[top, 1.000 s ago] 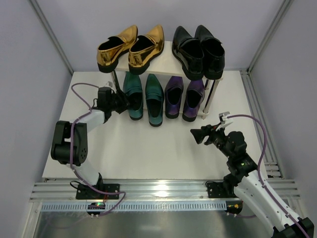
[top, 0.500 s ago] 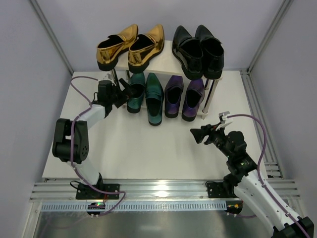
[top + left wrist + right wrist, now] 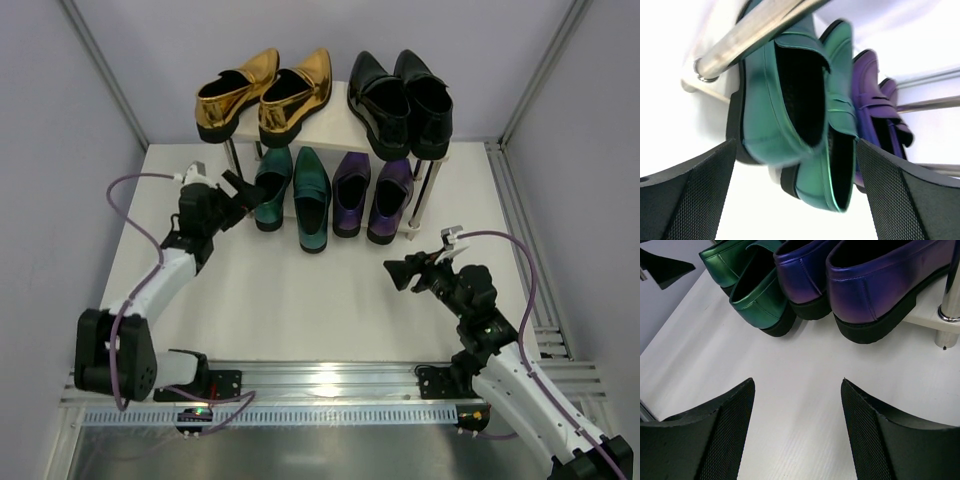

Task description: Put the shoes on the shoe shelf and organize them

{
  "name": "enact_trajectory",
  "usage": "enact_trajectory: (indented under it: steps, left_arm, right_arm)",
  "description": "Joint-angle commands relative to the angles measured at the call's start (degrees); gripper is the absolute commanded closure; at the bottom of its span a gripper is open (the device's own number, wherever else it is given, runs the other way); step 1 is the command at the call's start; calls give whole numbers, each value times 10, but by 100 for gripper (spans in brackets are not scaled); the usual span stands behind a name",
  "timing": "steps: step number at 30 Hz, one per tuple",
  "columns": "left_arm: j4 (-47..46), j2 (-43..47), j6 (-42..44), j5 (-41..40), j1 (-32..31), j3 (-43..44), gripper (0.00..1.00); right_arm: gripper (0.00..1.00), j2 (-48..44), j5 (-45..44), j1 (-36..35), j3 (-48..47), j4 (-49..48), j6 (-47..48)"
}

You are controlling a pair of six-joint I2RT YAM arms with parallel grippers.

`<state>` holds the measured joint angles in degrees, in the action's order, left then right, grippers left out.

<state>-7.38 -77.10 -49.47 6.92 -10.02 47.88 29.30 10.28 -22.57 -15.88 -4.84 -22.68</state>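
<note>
Left arm (image 3: 150,290) reaches forward with the forearm low. Left claw (image 3: 236,197) points rightward, jaws fully spread, holding nothing. Right arm (image 3: 500,350) is bent at the elbow. Right claw (image 3: 399,272) points left, jaws apart, apparently empty.

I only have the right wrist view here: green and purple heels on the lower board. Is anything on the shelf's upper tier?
Observer: Yes. On the upper board of the shoe shelf, a gold pair stands on the left and a black pair on the right.
Operator: Which way do they face?
Observer: Toes toward the back wall, heels toward the arms.
Operator: And the left gripper?
Observer: The left gripper is open at the heel of the leftmost green shoe, holding nothing.
</note>
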Motion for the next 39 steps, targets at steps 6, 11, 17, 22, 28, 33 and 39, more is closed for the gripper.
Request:
enact_trajectory:
  steps: [6,11,17,22,28,33,39]
  left_arm:
    - [-13,181,38,62,-18,-123,0]
    - [-104,209,5,136,-28,-216,0]
    - [-293,159,-84,208,-57,-287,0]
    - [-481,115,-160,242,-60,-340,0]
    - [-377,231,-127,223,-59,-371,0]
    - [-128,432,-56,154,-57,-345,0]
    - [-19,527,-40,130,-57,-336,0]
  right_arm:
    - [28,51,-11,-54,-19,-51,1]
    - [30,135,-66,-120,-46,-66,7]
    - [11,237,-143,-182,-46,-166,-27]
    - [4,331,-182,-195,-38,-316,-129]
    - [4,488,-315,-251,14,-580,-251]
    - [4,660,-310,-262,-19,-778,-329]
    - [4,786,-336,-267,-62,-887,-356]
